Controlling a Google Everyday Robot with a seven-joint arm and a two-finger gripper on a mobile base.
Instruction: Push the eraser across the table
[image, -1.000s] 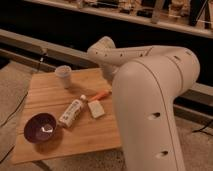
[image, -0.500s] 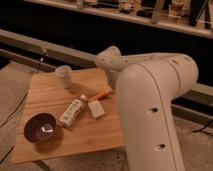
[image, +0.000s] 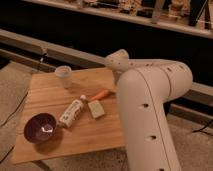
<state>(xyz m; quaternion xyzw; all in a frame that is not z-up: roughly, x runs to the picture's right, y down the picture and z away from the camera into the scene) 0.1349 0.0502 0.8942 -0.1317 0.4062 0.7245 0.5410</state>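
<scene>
The table (image: 50, 92) of light wooden planks fills the left half of the camera view. No eraser shows on it; the eraser is hidden or out of view. My white arm (image: 150, 105) rises large at the right, and its rounded joint (image: 119, 61) hangs over the table's far right corner. My gripper is out of view, somewhere behind or beyond the arm, and it is shut. Whether it touches anything cannot be seen.
On the table stand a pale cup (image: 63, 73) at the back, a purple bowl (image: 41, 127) at the front left, and a white bottle (image: 71, 112) lying mid-table. An orange stick (image: 100, 94) and a beige block (image: 96, 108) lie beside it. A dark rail (image: 60, 52) runs behind.
The arm's rounded joint has swung to the right and slightly lower, uncovering more of the table's right side. The items on the table have not moved.
</scene>
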